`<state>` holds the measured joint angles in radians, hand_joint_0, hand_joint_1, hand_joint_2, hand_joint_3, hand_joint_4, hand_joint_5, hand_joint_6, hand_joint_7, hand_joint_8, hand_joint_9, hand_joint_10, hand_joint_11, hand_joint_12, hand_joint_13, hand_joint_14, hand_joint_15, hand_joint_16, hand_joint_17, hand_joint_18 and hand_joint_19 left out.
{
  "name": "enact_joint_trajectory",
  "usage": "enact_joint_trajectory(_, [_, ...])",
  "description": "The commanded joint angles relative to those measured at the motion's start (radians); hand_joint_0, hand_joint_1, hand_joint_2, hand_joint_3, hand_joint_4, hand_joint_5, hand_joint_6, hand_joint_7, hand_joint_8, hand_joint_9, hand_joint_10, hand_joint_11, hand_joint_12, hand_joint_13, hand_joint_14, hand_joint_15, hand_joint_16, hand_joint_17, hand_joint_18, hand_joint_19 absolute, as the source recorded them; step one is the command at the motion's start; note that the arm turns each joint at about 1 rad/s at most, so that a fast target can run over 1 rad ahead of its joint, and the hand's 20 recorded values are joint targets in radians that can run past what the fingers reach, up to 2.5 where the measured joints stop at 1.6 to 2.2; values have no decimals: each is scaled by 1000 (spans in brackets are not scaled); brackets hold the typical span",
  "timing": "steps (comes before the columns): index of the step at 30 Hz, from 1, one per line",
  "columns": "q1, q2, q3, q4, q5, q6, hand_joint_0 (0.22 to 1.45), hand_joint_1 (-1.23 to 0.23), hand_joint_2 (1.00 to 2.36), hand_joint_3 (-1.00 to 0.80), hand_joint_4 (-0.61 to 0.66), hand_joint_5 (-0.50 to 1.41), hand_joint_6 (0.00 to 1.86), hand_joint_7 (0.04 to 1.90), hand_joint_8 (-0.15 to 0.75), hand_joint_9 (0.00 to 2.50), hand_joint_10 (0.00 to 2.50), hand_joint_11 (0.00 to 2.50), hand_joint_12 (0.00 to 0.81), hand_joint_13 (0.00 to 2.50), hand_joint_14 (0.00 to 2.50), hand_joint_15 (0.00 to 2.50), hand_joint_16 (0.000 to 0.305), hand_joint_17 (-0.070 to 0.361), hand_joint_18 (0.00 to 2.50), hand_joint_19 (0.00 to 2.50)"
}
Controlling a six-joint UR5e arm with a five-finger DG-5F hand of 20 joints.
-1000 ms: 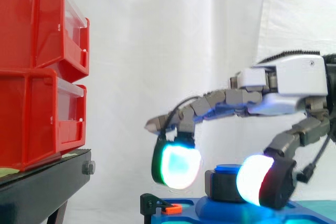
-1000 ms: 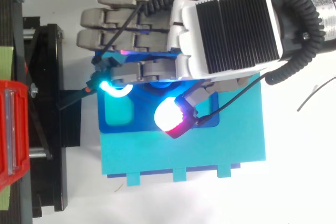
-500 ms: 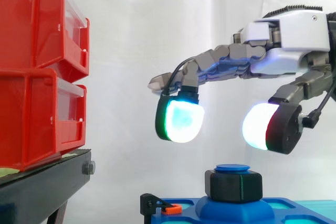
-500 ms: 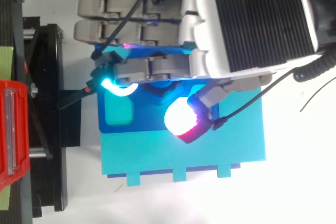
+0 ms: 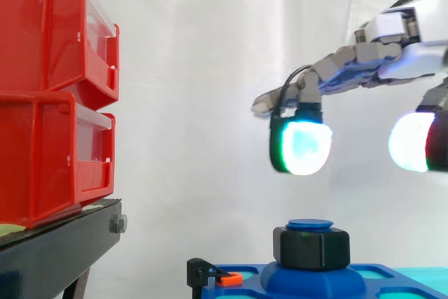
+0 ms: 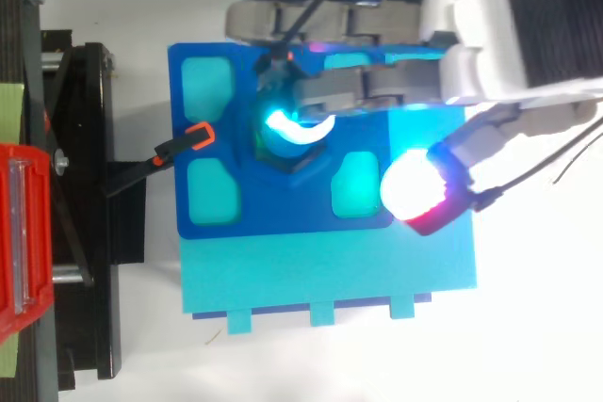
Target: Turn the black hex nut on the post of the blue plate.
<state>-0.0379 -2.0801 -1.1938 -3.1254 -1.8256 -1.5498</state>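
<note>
The black hex nut (image 5: pixel 311 246) sits on the blue post (image 5: pixel 310 225) of the blue plate (image 5: pixel 350 279), with nothing touching it. My hand (image 5: pixel 409 47) hangs well above and to the right of it, open and holding nothing. One glowing fingertip pad (image 5: pixel 301 146) hovers over the nut, and the thumb pad (image 5: pixel 413 141) is off to the right. In the top view a finger (image 6: pixel 367 91) reaches across the plate (image 6: pixel 217 223), and its cyan glow partly covers the nut (image 6: pixel 283 148).
Two stacked red bins (image 5: pixel 56 89) stand on a black stand (image 5: pixel 56 243) at the left. A small black and orange clamp (image 6: pixel 184 143) grips the blue plate's left edge. A cyan base (image 6: pixel 330 275) lies under the plate.
The hand has let go of the nut, lifted off it and drawn back to the right. The nut and plate stay in place.
</note>
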Motion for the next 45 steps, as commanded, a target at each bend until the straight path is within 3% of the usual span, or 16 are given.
enact_joint_trajectory(1, [-2, 75, -116, 45, 28, 20, 477, -559, 1001, -483, 172, -232, 502, 878, 226, 122, 2, 0, 360, 111, 1, 25, 55, 124, 0, 79])
enact_joint_trajectory(2, [-2, 92, -139, 56, 40, 42, 477, -559, 1001, -483, 172, -230, 502, 869, 226, 123, 2, 0, 360, 111, 0, 25, 55, 125, 0, 86])
enact_joint_trajectory(6, [-4, 107, -159, 50, 43, 85, 476, -582, 1001, -481, 176, -224, 502, 817, 233, 157, 0, 0, 366, 138, 0, 7, 56, 127, 0, 57])
enact_joint_trajectory(16, [-13, 109, -158, 61, 63, 175, 464, -550, 1001, -492, 158, -226, 502, 724, 214, 88, 0, 0, 361, 47, 0, 13, 57, 129, 0, 73])
enact_joint_trajectory(41, [-7, 109, -158, 64, 65, 175, 460, -511, 1000, -500, 59, -261, 500, 507, 151, 0, 0, 0, 353, 0, 0, 0, 60, 134, 0, 60])
enact_joint_trajectory(45, [-7, 109, -158, 64, 65, 175, 464, -516, 1000, -500, 63, -254, 501, 584, 150, 0, 0, 0, 350, 0, 0, 0, 59, 134, 0, 54])
